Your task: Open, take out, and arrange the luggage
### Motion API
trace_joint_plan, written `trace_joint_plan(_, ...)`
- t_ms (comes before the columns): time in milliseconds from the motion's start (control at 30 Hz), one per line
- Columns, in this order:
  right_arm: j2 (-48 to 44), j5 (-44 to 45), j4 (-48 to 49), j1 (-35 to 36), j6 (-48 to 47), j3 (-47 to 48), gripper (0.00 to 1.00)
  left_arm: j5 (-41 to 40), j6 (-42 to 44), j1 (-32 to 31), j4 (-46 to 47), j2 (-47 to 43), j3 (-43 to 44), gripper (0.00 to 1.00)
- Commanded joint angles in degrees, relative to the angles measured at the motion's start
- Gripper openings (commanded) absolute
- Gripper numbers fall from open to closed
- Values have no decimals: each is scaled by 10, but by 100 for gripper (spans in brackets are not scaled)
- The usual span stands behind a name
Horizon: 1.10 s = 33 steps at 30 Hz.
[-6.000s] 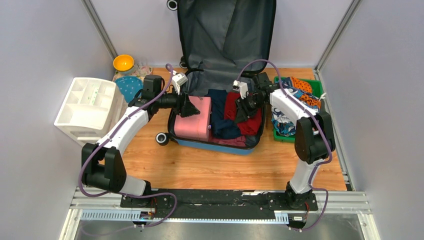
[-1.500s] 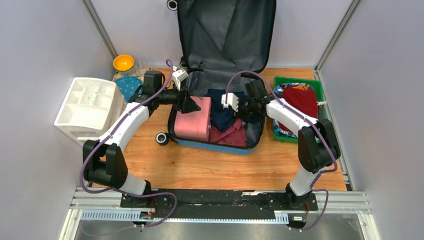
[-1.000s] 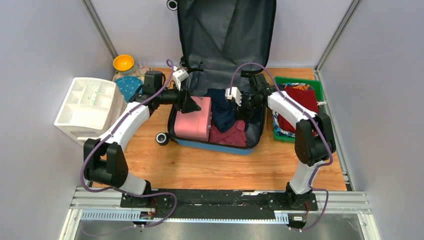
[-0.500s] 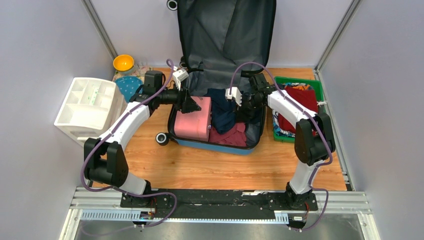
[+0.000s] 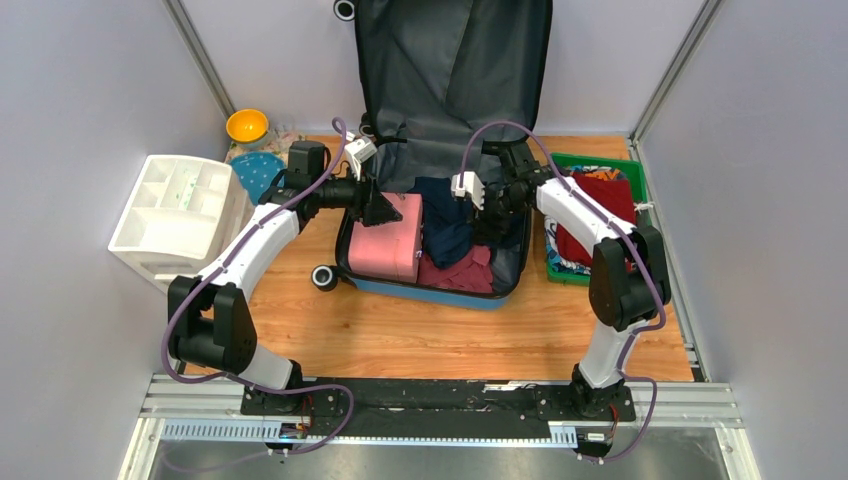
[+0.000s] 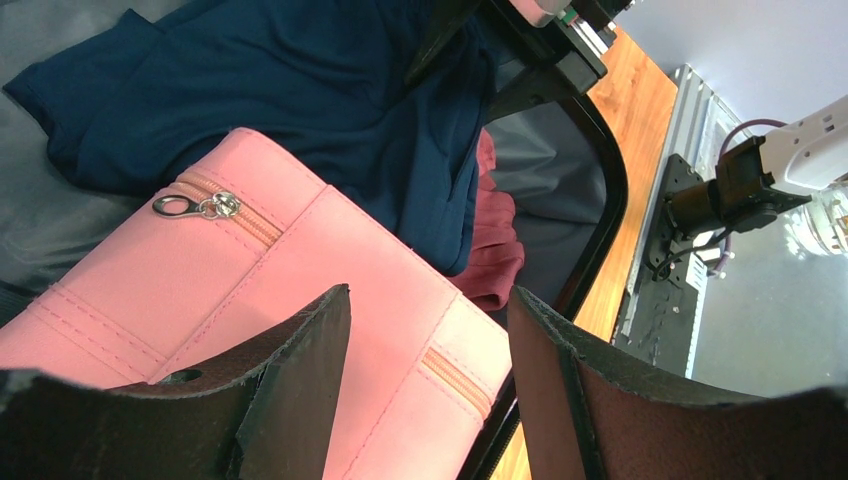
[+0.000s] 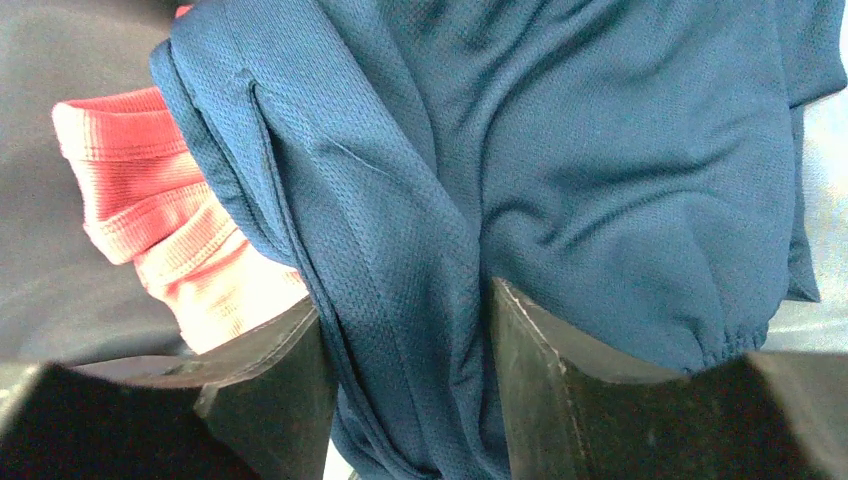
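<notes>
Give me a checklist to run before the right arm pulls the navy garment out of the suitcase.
1. Luggage lid open: ok, it stands upright at the back.
2. Right pincer gripping the navy garment: not ok, its jaws stand apart on either side of a fold.
3. Navy garment free to lift: cannot tell, it lies over the maroon garment and beside the pink case.
4. Left pincer out of the way: ok, it is open above the pink case and apart from the navy garment.
5. Room in the green tray: cannot tell, a red garment covers much of it.
</notes>
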Motion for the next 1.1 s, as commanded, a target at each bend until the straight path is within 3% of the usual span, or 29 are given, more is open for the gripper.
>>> trace_joint_plan(0,-9,24,25,5,-45,-23,59,14,-1,3,17,-1,0,67)
trace_joint_plan(267,-12,40,39,5,-53,-39,62,16,0,3,16,3,5,67)
trace_joint_plan(367,-13,44,52,6,-40,-33,41,18,-1,3,16,7,8,67)
trace_joint_plan(400,-16,41,56,5,-37,-30,17,17,-1,3,16,6,8,67)
trace_joint_plan(467,-23,28,61,5,-20,-18,1,18,-2,3,16,6,9,67)
trace_joint_plan(500,-34,22,60,5,-15,-14,0,19,-3,3,16,6,9,67)
trace_joint_plan(833,-71,-19,21,5,29,54,0,27,-9,3,29,4,6,67)
trace_joint_plan(900,-68,-18,13,5,34,62,14,28,-10,3,30,4,6,67)
trace_joint_plan(967,-62,-13,-3,6,33,67,20,27,-9,3,30,4,5,67)
trace_joint_plan(1067,-47,-6,-13,6,32,68,20,29,-7,3,30,-1,1,67)
